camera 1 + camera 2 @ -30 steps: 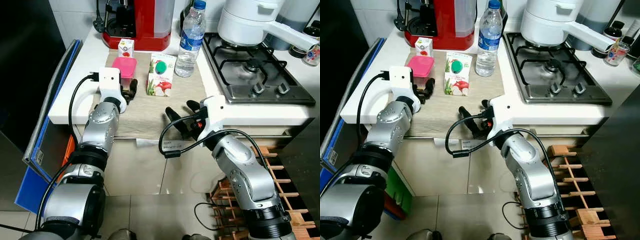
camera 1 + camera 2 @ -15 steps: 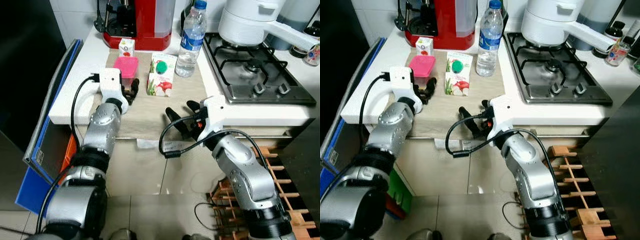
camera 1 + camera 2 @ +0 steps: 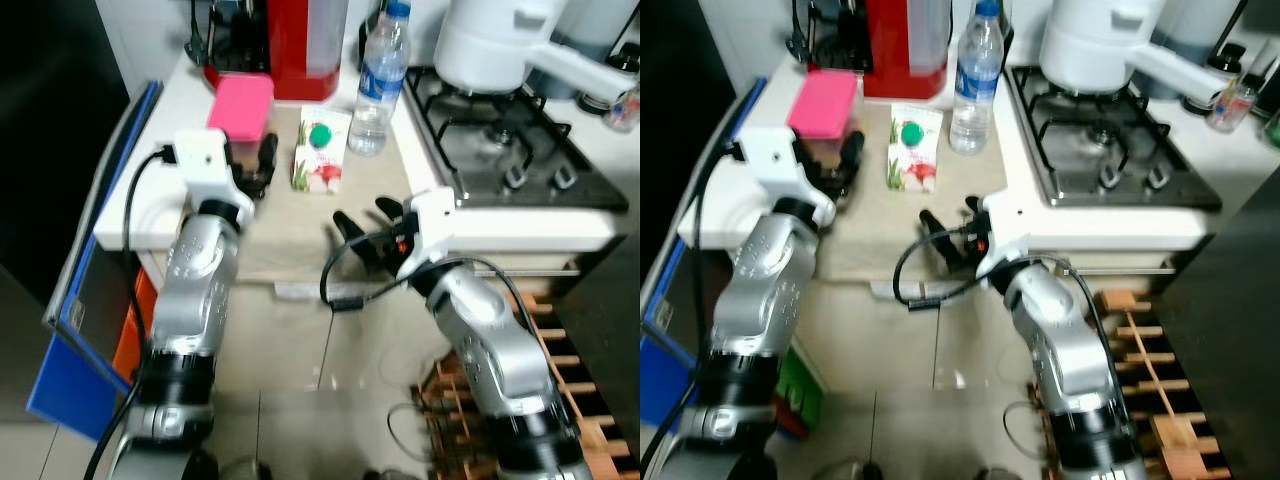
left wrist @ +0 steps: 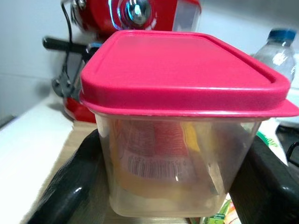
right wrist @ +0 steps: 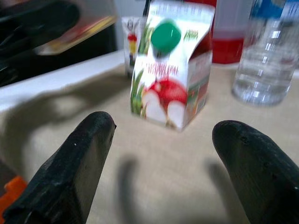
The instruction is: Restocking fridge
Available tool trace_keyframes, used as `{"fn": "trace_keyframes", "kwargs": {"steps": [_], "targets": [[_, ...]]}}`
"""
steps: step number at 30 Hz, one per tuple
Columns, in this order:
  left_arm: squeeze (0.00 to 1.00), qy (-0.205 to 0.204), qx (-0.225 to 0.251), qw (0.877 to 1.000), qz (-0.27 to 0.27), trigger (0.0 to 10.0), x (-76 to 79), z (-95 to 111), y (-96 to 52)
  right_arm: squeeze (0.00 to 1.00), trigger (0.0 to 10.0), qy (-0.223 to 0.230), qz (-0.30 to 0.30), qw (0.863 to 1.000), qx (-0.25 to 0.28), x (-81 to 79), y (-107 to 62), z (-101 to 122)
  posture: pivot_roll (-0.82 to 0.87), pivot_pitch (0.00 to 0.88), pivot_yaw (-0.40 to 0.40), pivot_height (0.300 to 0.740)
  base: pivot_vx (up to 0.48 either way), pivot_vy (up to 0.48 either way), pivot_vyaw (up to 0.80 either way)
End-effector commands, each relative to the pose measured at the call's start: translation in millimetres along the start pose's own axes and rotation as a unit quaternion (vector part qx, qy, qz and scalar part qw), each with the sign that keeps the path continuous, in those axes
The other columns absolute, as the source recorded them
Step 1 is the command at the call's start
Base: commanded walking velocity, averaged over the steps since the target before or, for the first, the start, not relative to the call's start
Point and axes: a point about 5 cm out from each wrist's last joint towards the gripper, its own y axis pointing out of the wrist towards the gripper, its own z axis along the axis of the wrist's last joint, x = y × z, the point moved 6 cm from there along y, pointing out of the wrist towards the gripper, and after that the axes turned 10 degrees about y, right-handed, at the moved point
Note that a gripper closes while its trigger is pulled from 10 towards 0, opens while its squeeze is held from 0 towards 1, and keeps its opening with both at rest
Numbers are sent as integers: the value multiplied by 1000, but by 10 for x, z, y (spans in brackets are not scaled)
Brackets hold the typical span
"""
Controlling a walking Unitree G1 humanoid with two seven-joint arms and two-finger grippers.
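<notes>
The left hand (image 4: pixel 163 186) grips a clear container with a pink lid (image 4: pixel 182 70), held above the table (image 3: pixel 130 215) near the red appliance (image 3: pixel 300 45). The right hand (image 5: pixel 163 158) is spread apart and holds nothing, low at the table's front edge, facing the juice carton (image 5: pixel 170 65) beside the water bottle (image 3: pixel 375 80).
</notes>
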Motion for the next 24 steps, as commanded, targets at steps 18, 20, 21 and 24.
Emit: {"fn": "trace_keyframes", "kwargs": {"steps": [18, 20, 21, 24], "targets": [[0, 84, 19, 996, 27, 10000, -112, 148, -388, 0, 10000, -103, -187, 959, 186, 498, -346, 572, 24, 0, -37, 740, 0, 0, 0], [0, 75, 11, 997, 24, 10000, -46, 51, -345, 0, 10000, -111, -208, 957, 169, 615, -351, 454, 17, 0, -45, 740, 0, 0, 0], [0, 75, 11, 997, 24, 10000, -46, 51, -345, 0, 10000, -111, -208, 957, 169, 615, -351, 454, 17, 0, -45, 740, 0, 0, 0], [0, 57, -1, 998, 9, 10000, 47, -48, -318, 0, 10000, -96, -219, 959, 148, 697, -294, 362, 19, 0, -50, 740, 0, 0, 0]]}}
